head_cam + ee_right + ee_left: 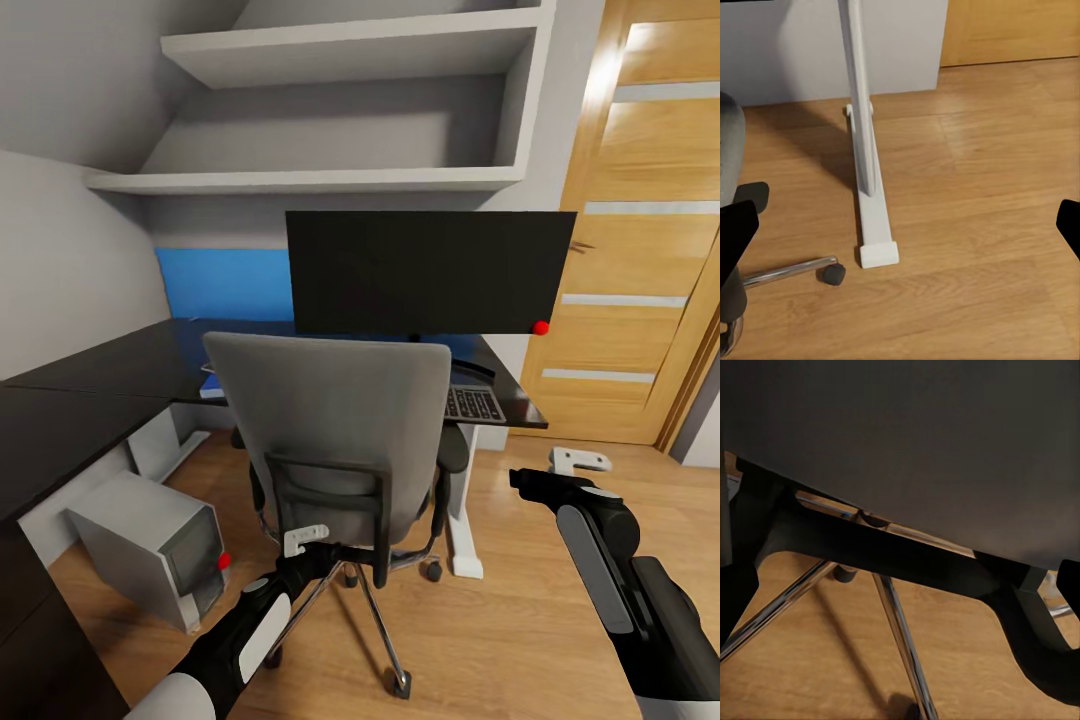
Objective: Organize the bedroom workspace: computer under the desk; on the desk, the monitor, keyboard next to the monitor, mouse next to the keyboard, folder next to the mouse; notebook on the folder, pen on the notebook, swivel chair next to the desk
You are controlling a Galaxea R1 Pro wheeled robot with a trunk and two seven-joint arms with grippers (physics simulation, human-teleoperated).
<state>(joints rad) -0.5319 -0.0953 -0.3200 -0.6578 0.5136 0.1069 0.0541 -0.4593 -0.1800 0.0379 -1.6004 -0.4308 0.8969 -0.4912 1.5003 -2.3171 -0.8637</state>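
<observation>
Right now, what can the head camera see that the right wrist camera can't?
Head camera: the monitor, the keyboard on the black desk, the computer on the floor under it, wall shelves, the upper part of the door, and both grippers, the left gripper close behind the chair back and the right gripper out over the floor.

Right wrist camera: the flat foot of the white desk leg, seen close.

Both: the swivel chair, the desk leg, the bottom of the door and the wood floor.
</observation>
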